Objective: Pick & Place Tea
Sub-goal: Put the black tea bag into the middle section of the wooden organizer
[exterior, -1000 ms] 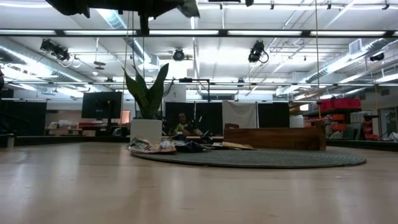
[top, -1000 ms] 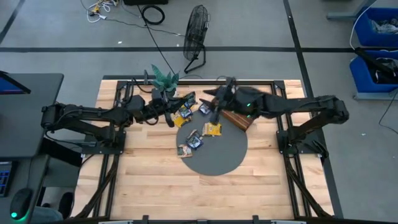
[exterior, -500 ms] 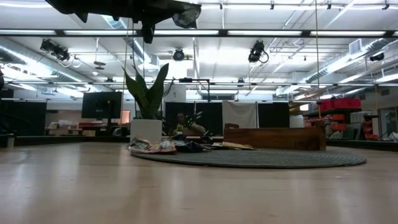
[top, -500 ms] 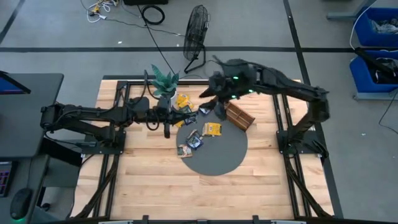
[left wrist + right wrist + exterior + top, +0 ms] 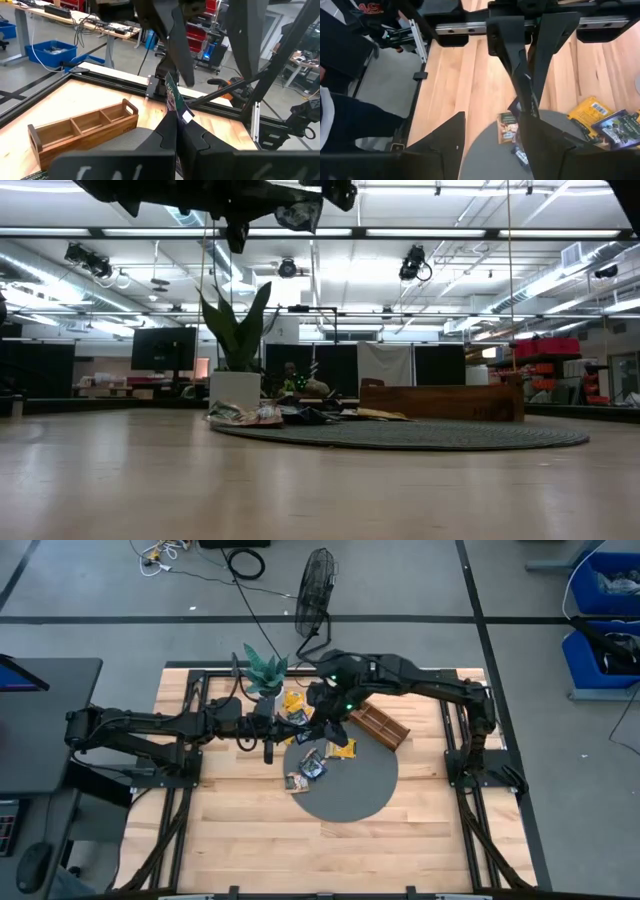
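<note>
A dark tea packet (image 5: 172, 96) stands pinched upright in the tightly closed left claw (image 5: 176, 116) above the round grey mat (image 5: 350, 790), while the right claw (image 5: 492, 130) hangs spread and empty just beside it, over loose tea packets (image 5: 312, 766) near the wooden compartment tray (image 5: 382, 726) on the worktop (image 5: 240, 830).

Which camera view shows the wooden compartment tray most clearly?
The left wrist view: the wooden tray shows nearly whole, with its compartments and handle. The high view has it small, from above; the low view gives only its side wall; the right wrist view misses it.
</note>
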You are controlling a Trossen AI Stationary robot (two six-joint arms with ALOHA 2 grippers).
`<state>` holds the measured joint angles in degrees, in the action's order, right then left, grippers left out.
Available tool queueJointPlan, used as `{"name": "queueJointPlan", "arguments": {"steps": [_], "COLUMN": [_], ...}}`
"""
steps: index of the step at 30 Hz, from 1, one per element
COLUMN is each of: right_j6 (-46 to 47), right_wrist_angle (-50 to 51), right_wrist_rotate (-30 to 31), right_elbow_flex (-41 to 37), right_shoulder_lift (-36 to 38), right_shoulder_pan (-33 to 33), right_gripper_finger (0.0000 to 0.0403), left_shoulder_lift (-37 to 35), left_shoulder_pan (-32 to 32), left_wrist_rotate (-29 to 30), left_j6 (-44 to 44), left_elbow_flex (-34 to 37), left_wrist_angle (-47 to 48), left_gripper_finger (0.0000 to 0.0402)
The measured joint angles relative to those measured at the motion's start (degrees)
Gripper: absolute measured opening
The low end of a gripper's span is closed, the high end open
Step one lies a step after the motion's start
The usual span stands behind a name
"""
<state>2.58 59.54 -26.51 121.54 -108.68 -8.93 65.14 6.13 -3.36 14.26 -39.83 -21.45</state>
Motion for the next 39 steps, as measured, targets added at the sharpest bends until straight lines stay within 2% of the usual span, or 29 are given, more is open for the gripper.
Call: {"name": "queueJointPlan", "arguments": {"steps": [10, 24, 29, 34, 39], "right_j6": [-2.4, -2.7, -3.3, -6.2, -7.6], "right_wrist_angle": [-3.7, 1.0, 0.8, 0.7, 0.9], "right_wrist_rotate": [6.7, 5.5, 5.5, 4.4, 4.5], "right_elbow_flex": [0.0, -0.1, -0.1, -0.1, -0.1], "right_shoulder_lift": [-0.5, -1.8, -2.1, -2.1, -2.1], "right_shoulder_pan": [-0.2, -0.6, -0.6, -0.6, -0.6], "right_gripper_finger": [0.019, 0.0184, 0.0131, 0.0024, 0.0006], "left_shoulder_lift": [0.0, 0.0, 0.0, 0.1, 0.0], "left_shoulder_pan": [-0.3, -0.4, -0.3, -0.3, -0.3], "left_wrist_rotate": [-0.8, -1.4, -1.4, -1.4, -1.4], "left_j6": [-0.2, -0.5, -0.6, -0.5, 0.1], "left_elbow_flex": [0.0, 0.0, 0.0, 0.0, 0.0], "left_wrist_angle": [0.4, 0.8, 0.9, 0.9, 1.1], "left_gripper_finger": [0.0001, 0.0001, 0.0002, 0.0002, 0.0002]}}
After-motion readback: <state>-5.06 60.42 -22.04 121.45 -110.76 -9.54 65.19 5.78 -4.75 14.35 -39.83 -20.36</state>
